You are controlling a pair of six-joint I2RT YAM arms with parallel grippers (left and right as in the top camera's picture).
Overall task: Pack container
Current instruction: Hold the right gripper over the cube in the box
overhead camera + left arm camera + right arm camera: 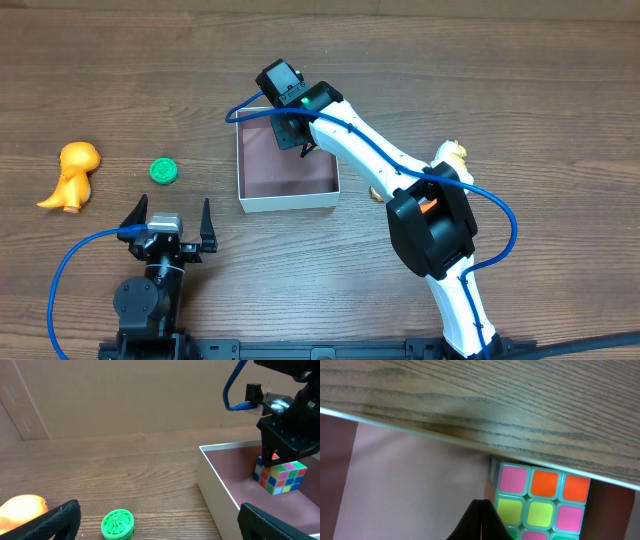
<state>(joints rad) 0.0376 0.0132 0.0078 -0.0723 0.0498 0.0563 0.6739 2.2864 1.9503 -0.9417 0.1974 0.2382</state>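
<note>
**Right arm reaches into the box beside a puzzle cube; left arm waits apart**

The container, a shallow white-walled square box with a pinkish-brown floor, sits near the middle of the wooden table. The right arm stretches across from the near right. Its right gripper is lowered over the far part of the box.

The right wrist camera shows this gripper's dark fingertips forming one point with only a thin seam between them. The jaws are pressed together and hold nothing. Just beside them, a many-coloured puzzle cube rests on the box floor close against a white wall. The left wrist camera shows the same cube inside the box, under the black gripper head. From overhead the arm hides it.

The left gripper is near the front edge of the table, to the left of the box and clear of it. Its jaws are spread wide and empty.

Just beyond it lies a green ribbed disc. Farther left is an orange dinosaur toy. Both are on the bare table, outside the box and apart from each other.

A small pale yellow toy peeks out from behind the right arm, right of the box. Its shape cannot be made out.
</note>
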